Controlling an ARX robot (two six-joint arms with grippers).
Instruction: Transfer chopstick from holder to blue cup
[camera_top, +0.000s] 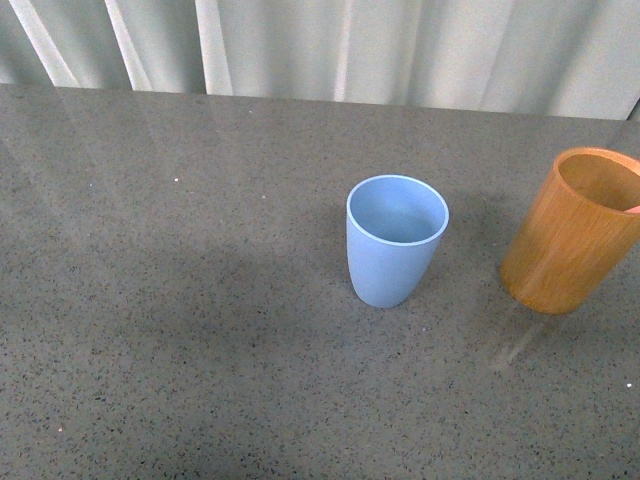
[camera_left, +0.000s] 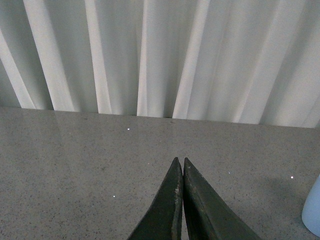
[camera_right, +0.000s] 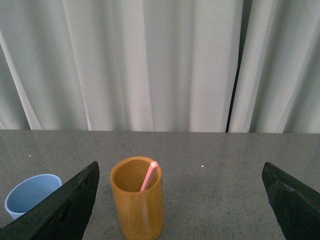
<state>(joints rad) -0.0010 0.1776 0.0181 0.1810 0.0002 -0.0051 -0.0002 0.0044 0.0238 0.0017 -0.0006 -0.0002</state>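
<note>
Right arm's jaws gape wide, levelled at the holder (camera_right: 137, 210) bearing the chopstick (camera_right: 149, 177). Left arm's jaws sit closed, empty.

The left gripper (camera_left: 180, 164) held its fingers (camera_left: 167, 210) pressed together tip to tip. The right gripper (camera_right: 180, 169) had its fingers (camera_right: 65, 210) spread wide apart.

Grey speckled tabletop (camera_top: 180, 330) w/ pale pleated curtain (camera_top: 400, 50) behind, soft daylight.
</note>
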